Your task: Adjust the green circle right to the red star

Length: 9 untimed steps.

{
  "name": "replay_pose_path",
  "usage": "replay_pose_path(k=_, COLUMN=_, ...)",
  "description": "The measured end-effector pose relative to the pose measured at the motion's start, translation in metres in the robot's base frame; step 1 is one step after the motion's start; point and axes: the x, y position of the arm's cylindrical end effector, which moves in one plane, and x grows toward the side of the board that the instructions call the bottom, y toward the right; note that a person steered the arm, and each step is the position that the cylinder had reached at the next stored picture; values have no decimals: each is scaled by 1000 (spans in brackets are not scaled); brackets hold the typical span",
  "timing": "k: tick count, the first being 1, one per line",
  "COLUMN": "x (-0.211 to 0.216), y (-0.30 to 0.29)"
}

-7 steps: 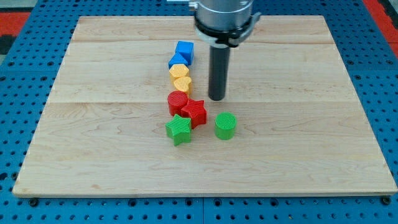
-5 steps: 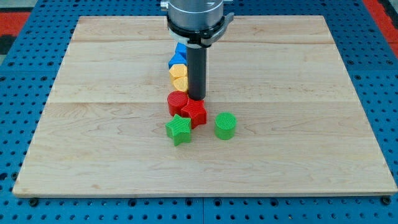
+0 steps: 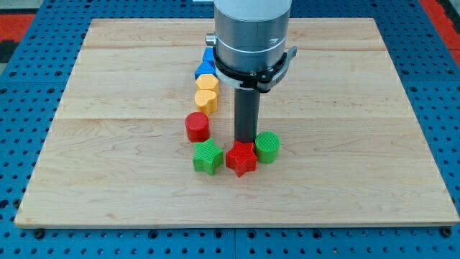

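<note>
The green circle [image 3: 267, 147] stands near the board's middle, touching the right side of the red star [image 3: 241, 159]. My tip [image 3: 246, 142] is just above the red star and just left of the green circle, touching or nearly touching both. A green star [image 3: 207, 157] lies to the left of the red star, with a small gap.
A red circle [image 3: 197, 126] stands up and left of the green star. Above it, a column runs towards the view's top: a yellow heart [image 3: 207, 100], another yellow block [image 3: 207, 84], then blue blocks [image 3: 206, 68] partly hidden by the arm. The wooden board [image 3: 359, 144] sits on a blue pegboard.
My tip moved towards the view's bottom and right, pushing the red star away from the red circle, down and right until it met the green circle. The green circle shifted slightly right.
</note>
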Motion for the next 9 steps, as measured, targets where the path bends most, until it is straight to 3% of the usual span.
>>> replay_pose_path(k=2, x=-77, y=8)
replay_pose_path(k=3, x=-82, y=66)
replay_pose_path(k=4, x=-28, y=110)
replay_pose_path(k=5, x=-17, y=102)
replay_pose_path(k=7, x=-40, y=28)
replay_pose_path(k=9, x=-28, y=15)
